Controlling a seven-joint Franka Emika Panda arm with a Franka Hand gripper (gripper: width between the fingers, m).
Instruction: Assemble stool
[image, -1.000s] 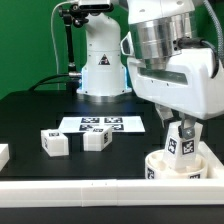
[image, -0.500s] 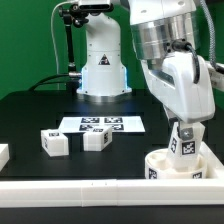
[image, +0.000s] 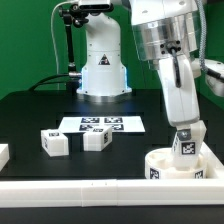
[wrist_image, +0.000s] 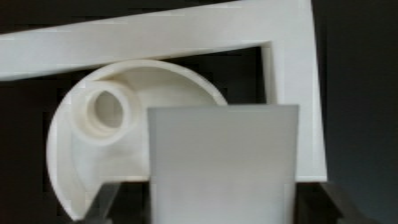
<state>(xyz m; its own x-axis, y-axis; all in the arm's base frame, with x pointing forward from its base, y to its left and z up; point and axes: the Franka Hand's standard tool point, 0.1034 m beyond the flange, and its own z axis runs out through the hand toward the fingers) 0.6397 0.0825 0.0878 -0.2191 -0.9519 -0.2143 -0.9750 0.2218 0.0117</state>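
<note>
**Exterior view**
- The gripper (image: 184, 133) hangs down at the exterior view's right, just above the seat (image: 168, 166).
- It is closed on a small white leg (image: 185, 148) and holds it by the top part.
- The leg has a black-and-white tag that faces the camera. It stands almost straight up and leans only a little.
- The bottom of the leg is right at the top of the seat. I cannot tell if it touches.
- The seat is round, white and short. It sits on the black table (image: 30, 112), just beside the long white rail (image: 90, 188) at the front.
- Two loose legs (image: 54, 142) lie on the table toward the exterior view's left, well apart from the seat. The second one (image: 97, 139) is near the first.
- The marker board (image: 100, 125) lies flat just behind them.
- A small white piece (image: 3, 154) shows at the left edge. It is cut off, so I cannot tell what it is.
- The white robot base (image: 100, 60) stands at the back.

**Wrist view**
- The leg (wrist_image: 222, 160) is very close and blurry. It looks like a plain pale block in the middle.
- The seat (wrist_image: 169, 82) is behind it, round, with a round hole (wrist_image: 111, 105). The leg hides part of the seat.
- The rail (wrist_image: 178, 40) bends in a corner around the seat.
- The fingers show as dark grey pieces at the bottom edge, on both sides of the leg.
</note>
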